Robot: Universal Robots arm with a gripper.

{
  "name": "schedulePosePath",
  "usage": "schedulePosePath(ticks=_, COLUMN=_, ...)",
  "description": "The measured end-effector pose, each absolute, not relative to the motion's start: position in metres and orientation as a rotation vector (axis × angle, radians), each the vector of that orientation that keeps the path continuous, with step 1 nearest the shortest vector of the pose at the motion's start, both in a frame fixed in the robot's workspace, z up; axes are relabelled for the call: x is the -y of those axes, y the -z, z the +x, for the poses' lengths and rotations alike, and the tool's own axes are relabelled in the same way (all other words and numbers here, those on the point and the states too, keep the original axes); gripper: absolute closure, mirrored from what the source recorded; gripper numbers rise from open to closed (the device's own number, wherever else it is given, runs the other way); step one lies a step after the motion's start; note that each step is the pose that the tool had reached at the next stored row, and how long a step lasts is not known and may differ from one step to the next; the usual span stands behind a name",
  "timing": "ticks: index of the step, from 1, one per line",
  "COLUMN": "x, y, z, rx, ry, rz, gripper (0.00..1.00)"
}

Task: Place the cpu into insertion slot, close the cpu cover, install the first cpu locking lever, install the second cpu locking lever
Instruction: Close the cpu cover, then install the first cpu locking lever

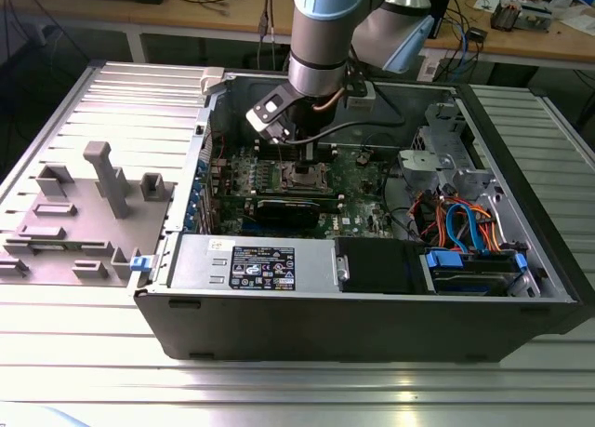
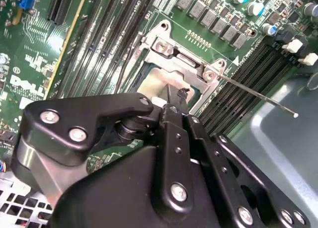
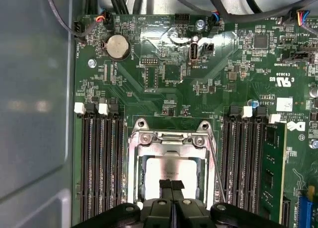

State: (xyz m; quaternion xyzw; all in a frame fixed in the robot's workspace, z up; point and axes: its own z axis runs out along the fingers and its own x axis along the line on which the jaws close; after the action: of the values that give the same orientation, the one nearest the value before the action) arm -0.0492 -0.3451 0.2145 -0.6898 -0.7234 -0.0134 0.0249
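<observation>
Silvery-grey metal of the cpu (image 3: pixel 166 167) shows through the square window of the cpu cover (image 3: pixel 171 137). The cover lies flat on the insertion slot (image 3: pixel 133 158) in the green motherboard (image 3: pixel 149 79), between two banks of black memory slots (image 3: pixel 102 163). The chip is thus seated, with the frame down over it.

The gripper (image 3: pixel 172 184) hangs directly over the chip. Its two fingers are drawn together with only a seam between them, and they hold nothing. Whether the tips touch the metal cannot be told.

In the second wrist view the gripper (image 2: pixel 175 96) stands over the cpu cover (image 2: pixel 184 59). A thin wire locking lever (image 2: pixel 258 96) juts free from one corner toward the grey sheet metal of the case (it appears hooked under no catch). In the exterior view the arm (image 1: pixel 321 36) reaches down into the open computer case (image 1: pixel 372 325).

Judged step: placement and cover closing look done, and the first locking lever is next.

Judged requirement: the narrow closed tips would have to bear on the slender rod without slipping off. They would then sweep it down beside the frame and tuck it sideways under its catch, with the cover held flat.
</observation>
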Motion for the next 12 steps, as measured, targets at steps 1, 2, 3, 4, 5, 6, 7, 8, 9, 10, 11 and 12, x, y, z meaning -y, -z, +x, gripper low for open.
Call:
schedulePosePath(ticks=1, x=0.3451, y=-0.2144, z=-0.0492, rx=2.245, ry=0.046, rz=-2.129, gripper=0.89)
schedulePosePath(ticks=2, x=0.3451, y=-0.2144, z=-0.0491, rx=2.248, ry=0.047, rz=-2.127, gripper=0.89)
schedulePosePath(ticks=3, x=0.3452, y=-0.2145, z=-0.0492, rx=2.251, ry=0.047, rz=-2.125, gripper=0.89)
schedulePosePath(ticks=4, x=0.3452, y=-0.2145, z=-0.0492, rx=2.251, ry=0.047, rz=-2.125, gripper=0.89)
schedulePosePath(ticks=5, x=0.3451, y=-0.2145, z=-0.0492, rx=2.251, ry=0.047, rz=-2.125, gripper=0.89)
schedulePosePath(ticks=6, x=0.3452, y=-0.2145, z=-0.0492, rx=2.251, ry=0.047, rz=-2.125, gripper=0.89)
schedulePosePath(ticks=7, x=0.3451, y=-0.2145, z=-0.0492, rx=2.251, ry=0.047, rz=-2.125, gripper=0.89)
schedulePosePath(ticks=8, x=0.3451, y=-0.2145, z=-0.0492, rx=2.251, ry=0.047, rz=-2.125, gripper=0.89)
schedulePosePath(ticks=9, x=0.3451, y=-0.2148, z=-0.0492, rx=2.251, ry=0.047, rz=-2.125, gripper=0.89)
schedulePosePath(ticks=10, x=0.3452, y=-0.215, z=-0.0492, rx=2.251, ry=0.047, rz=-2.125, gripper=0.89)
schedulePosePath(ticks=11, x=0.3451, y=-0.2151, z=-0.0492, rx=2.251, ry=0.048, rz=-2.125, gripper=0.89)
schedulePosePath(ticks=12, x=0.3451, y=-0.2156, z=-0.0492, rx=2.251, ry=0.047, rz=-2.125, gripper=0.89)
